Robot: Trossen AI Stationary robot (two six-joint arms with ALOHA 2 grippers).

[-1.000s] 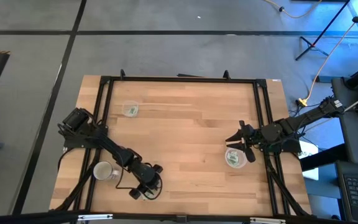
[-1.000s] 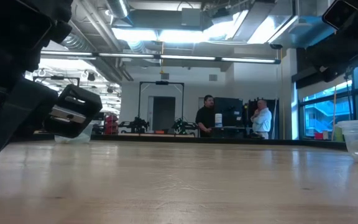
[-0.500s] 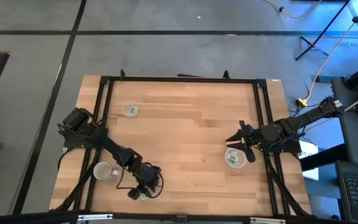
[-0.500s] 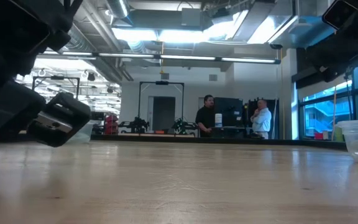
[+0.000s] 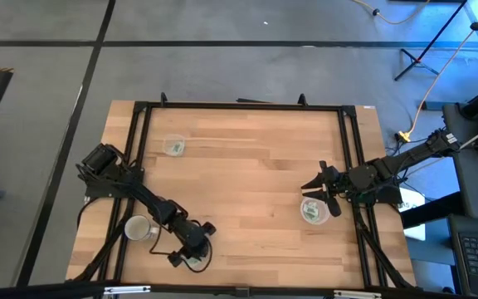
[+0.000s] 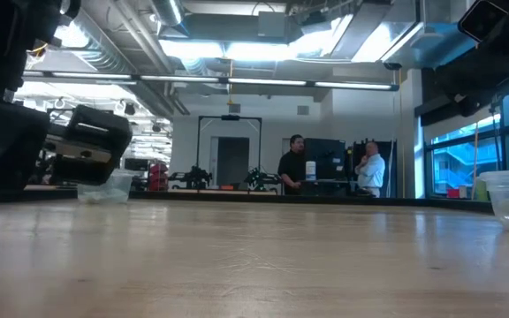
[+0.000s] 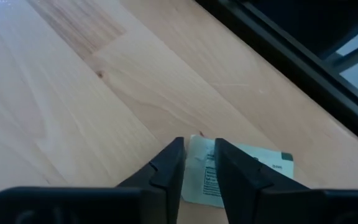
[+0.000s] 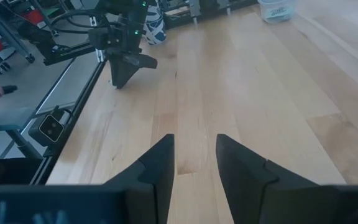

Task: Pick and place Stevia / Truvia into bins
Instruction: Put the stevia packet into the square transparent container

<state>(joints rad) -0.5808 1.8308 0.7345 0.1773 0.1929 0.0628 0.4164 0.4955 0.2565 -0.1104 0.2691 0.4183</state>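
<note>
One pale green and white Stevia sachet [image 7: 247, 169] lies flat on the wood close to the table's near edge [image 5: 196, 262]. My left gripper [image 7: 199, 154] slants down over it, narrowly open. Its two fingertips stand on either side of the sachet's near corner [image 7: 197, 138]. My right gripper [image 5: 318, 188] hangs open above the right-hand clear bin [image 5: 313, 212], which holds sachets. A second clear bin [image 5: 173, 147] with a sachet stands at the far left. My left gripper comes at the sachet's near end [image 7: 205, 163] slanting down from above, one finger on each side of its corner. The sachet lies flat on the table. Whether the fingertips touch it, I cannot tell.
A white mug [image 5: 138, 228] stands just left of my left arm. A black frame [image 5: 355, 149] runs round the table's edges. The broad middle of the wooden top [image 5: 247, 183] lies between the two arms. Two people stand far off in the room [image 6: 294, 168].
My left gripper has rolled about its own pointing line while staying over the same spot near the table's near edge. In the low view its dark body first tipped down, then stood higher and more level. My right arm has kept still.
</note>
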